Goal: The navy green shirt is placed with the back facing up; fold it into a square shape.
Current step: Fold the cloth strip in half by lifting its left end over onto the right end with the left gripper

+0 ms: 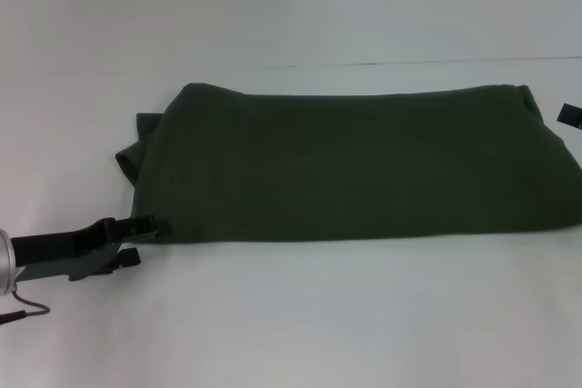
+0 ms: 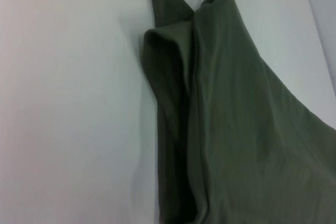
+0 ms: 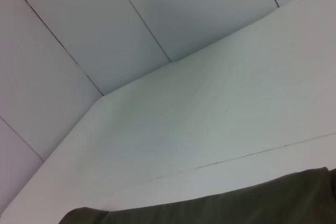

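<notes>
The navy green shirt (image 1: 355,165) lies plain side up on the white table, folded into a long band that runs from left to right. A sleeve flap (image 1: 136,147) sticks out at its left end. My left gripper (image 1: 144,241) is low at the shirt's near left corner and open. Its upper finger (image 1: 136,227) touches the corner and its lower finger (image 1: 118,263) rests on the table. The left wrist view shows the shirt (image 2: 236,129) in layered folds at that end. A dark bit of my right gripper (image 1: 566,115) shows at the shirt's far right end. The shirt's edge (image 3: 236,208) shows in the right wrist view.
The white table (image 1: 291,324) stretches bare in front of the shirt and behind it (image 1: 273,24). A thin seam (image 1: 409,63) crosses the table behind the shirt. Grey wall panels (image 3: 157,14) rise beyond the table's far edge.
</notes>
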